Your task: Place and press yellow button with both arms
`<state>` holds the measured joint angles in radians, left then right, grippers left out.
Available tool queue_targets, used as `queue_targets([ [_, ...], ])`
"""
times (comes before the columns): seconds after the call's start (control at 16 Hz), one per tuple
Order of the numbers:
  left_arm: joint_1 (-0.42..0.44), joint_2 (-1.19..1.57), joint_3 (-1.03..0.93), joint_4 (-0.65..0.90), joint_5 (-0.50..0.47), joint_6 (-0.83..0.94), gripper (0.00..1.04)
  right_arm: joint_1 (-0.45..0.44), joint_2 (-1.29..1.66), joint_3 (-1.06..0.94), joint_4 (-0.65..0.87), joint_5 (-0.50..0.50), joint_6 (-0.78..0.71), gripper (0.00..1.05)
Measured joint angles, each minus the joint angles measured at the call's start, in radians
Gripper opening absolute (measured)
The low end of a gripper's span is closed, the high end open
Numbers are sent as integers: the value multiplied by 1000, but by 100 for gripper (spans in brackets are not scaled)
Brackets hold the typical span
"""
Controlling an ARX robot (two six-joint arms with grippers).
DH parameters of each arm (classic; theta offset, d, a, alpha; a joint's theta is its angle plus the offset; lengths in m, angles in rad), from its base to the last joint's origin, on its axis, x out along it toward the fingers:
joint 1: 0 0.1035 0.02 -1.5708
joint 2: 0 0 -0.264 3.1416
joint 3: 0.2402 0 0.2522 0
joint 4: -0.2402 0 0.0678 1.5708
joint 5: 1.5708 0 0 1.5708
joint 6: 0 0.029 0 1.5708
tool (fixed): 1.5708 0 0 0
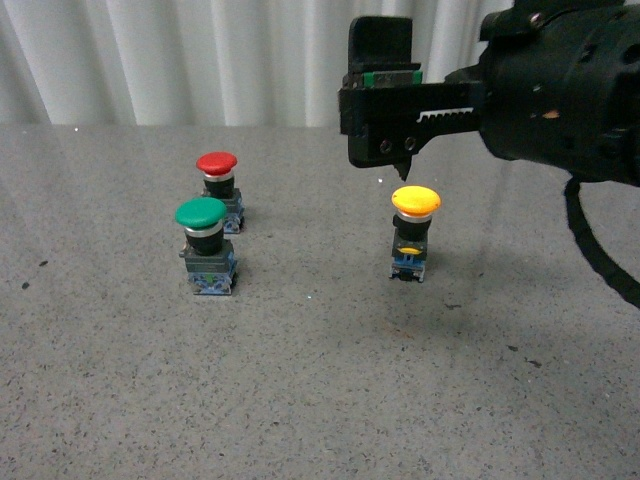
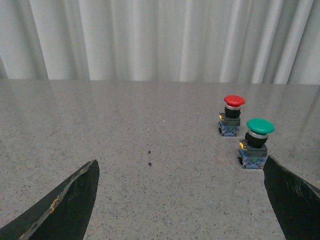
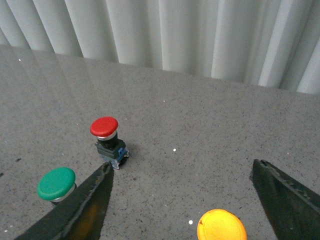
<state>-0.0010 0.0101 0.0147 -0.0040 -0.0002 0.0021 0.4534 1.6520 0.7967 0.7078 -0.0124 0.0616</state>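
Tabletop scene, three views. The yellow button [image 1: 414,232] stands upright on the grey speckled table [image 1: 300,400], just right of centre in the front view. Its long axis is vertical, with the cap pointing up, the square base down, and the yellow mark on the base facing the camera.

Count: three buttons, one of each colour. The green button [image 1: 205,245] and the red button [image 1: 219,190] stand close together at left of centre, red behind green, both upright and well apart from the yellow one. A white pleated curtain [image 1: 200,60] closes the background.

Two grippers are seen. The right gripper [image 3: 182,200] is spread wide with nothing between its fingers. In the front view it hangs from the right arm [image 1: 560,90] at the upper right, above the yellow cap and clear of it. The left gripper [image 2: 177,200] is likewise spread wide and empty, high over bare table.

Views compared: only the front view shows the yellow button whole. The right wrist view shows its cap alone, cut by the frame edge, plus the red and green caps. The left wrist view shows only the red and green buttons.
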Motion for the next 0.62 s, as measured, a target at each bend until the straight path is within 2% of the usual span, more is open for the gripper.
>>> queue_targets([
  [0.25, 0, 0, 0, 0, 0, 0, 98, -31, 72, 108, -137, 32, -29, 29],
  [0.38, 0, 0, 0, 0, 0, 0, 98, -47, 76, 111, -181, 31, -28, 7],
  [0.44, 0, 0, 0, 0, 0, 0, 98, -52, 81, 110, -193, 23, -29, 2],
  [0.62, 0, 0, 0, 0, 0, 0, 98, -55, 103, 104, -217, 19, -31, 2],
])
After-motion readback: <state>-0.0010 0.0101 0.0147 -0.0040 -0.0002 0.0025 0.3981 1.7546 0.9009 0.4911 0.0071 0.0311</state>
